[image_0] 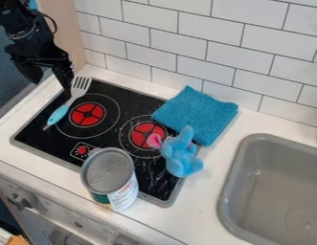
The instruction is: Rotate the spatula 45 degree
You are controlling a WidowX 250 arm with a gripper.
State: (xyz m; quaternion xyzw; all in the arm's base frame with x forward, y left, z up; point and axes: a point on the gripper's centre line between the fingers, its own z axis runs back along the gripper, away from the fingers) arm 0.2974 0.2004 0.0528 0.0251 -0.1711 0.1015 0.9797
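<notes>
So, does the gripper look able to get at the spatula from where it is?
Likely yes. The gripper hangs open near the spatula's slotted head, and nothing lies on the spatula. The can, plush toy and blue cloth all sit clear of it.

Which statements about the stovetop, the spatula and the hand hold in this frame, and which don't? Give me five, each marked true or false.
1. The spatula lies on the stovetop with its handle light blue. True.
2. The can stands in the sink. False: it stands at the front edge of the stovetop.
3. The blue cloth partly overlaps the stovetop. True.
4. The hand has its fingers pressed together. False: they are spread apart.
5. The plush toy is all yellow. False: it is mostly blue, with some pink.
</notes>
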